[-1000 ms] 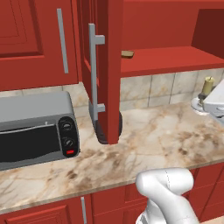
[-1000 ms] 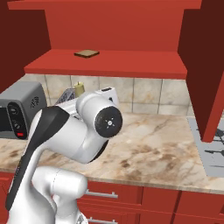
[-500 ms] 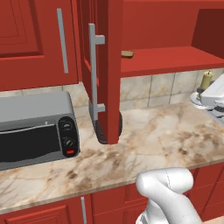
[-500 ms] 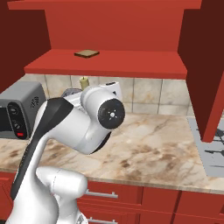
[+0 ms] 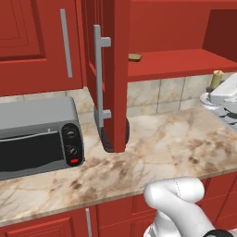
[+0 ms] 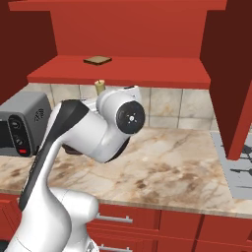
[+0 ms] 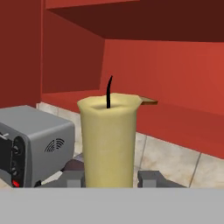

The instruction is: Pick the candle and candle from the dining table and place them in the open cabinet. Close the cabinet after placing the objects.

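No readable text, brand, number or sign appears anywhere. The boxy grey toaster oven [image 5: 39,139] carries two unmarked black knobs [image 5: 70,141], a red button and an unlettered curved-line vent pattern [image 7: 54,145].

Brown slab [image 6: 97,60] on red cabinet shelf [image 6: 147,71]; toaster oven [image 5: 39,136] on marbled counter [image 5: 157,152]

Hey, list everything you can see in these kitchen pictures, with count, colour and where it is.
candle: one, pale olive-gold with black wick, held upright between the pincer's tips, below the shelf.
flat slab: one, brown, on the cabinet shelf.
cabinets: several, red, one open above the counter; door with grey bar handle.
toaster oven: one, grey, on the counter at left.
counter: one, beige-brown marbled.
tile backsplash: beige, behind the counter.
arm: white with dark joints.
pincer: one, shut on the candle.
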